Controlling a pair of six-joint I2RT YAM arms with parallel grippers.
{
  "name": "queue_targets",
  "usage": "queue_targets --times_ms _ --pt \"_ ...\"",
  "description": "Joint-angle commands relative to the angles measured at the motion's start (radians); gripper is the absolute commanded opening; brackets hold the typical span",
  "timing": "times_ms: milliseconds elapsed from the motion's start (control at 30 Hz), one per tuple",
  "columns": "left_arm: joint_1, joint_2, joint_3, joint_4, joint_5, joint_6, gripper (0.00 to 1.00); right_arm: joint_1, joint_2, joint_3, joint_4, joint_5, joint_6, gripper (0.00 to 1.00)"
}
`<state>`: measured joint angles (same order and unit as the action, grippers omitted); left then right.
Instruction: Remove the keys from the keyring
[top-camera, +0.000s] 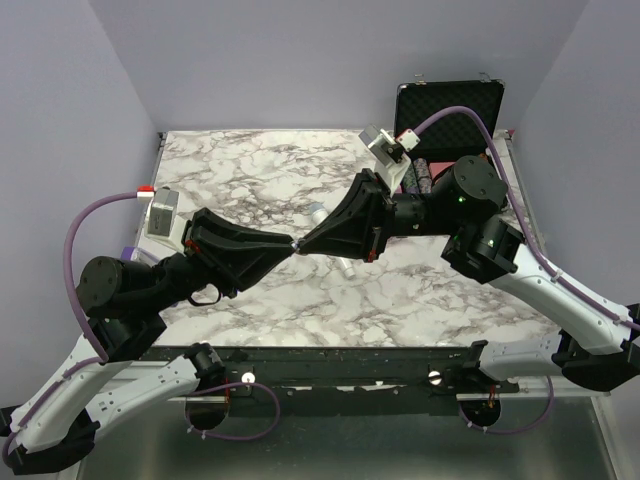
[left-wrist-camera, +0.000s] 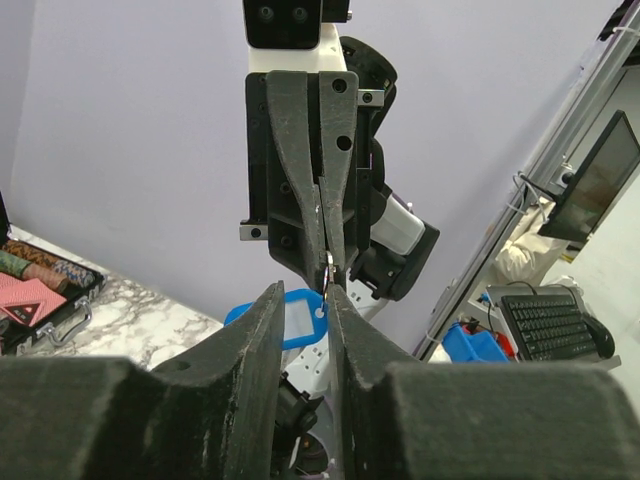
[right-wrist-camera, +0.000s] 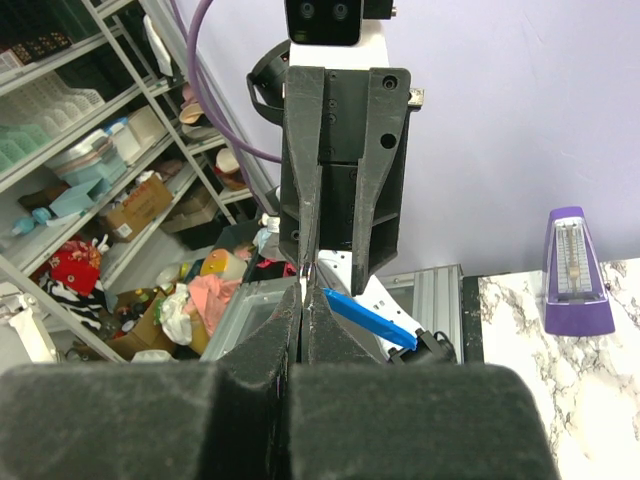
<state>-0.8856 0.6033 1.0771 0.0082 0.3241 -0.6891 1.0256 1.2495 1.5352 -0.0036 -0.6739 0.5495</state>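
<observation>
Veined marble tabletop (top-camera: 250, 170) beneath thin wire keyring (left-wrist-camera: 327, 263)

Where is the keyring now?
In the left wrist view the keyring sits mid-frame, pinched by the right gripper, just above the blue key and the left gripper.

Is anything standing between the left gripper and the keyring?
Nothing visible does. The keyring sits at the tips of the left gripper, apparently pinched by the right gripper opposite. The blue key hangs below the ring, seen through the left fingers' open gap.
</observation>
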Motion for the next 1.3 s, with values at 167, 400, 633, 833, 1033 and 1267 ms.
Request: queue_targets --times_ms 167,400,633,833,1033,1267 --pt "-0.006 0.004 0.026 -0.002 0.016 0.013 0.38 -0.002 0.008 -0.007 0.027 0.005 0.004 0.01" --pt "-0.007 -0.008 0.033 -0.007 -0.002 0.026 0.49 -0.002 0.011 -0.007 0.027 0.005 0.006 0.01" --pt "-0.006 -0.008 0.029 -0.007 -0.005 0.030 0.45 -0.002 0.016 -0.003 0.030 0.002 0.009 0.01" --pt "-0.006 0.006 0.050 -0.036 -0.011 0.030 0.23 -0.002 0.018 -0.007 0.031 -0.003 0.010 0.01" --pt "-0.006 0.018 0.072 -0.048 -0.003 0.028 0.08 -0.001 0.018 -0.012 0.037 -0.004 0.016 0.01" --pt "-0.006 0.018 0.072 -0.062 0.004 0.026 0.00 -0.002 0.018 -0.017 0.042 -0.004 0.018 0.01"
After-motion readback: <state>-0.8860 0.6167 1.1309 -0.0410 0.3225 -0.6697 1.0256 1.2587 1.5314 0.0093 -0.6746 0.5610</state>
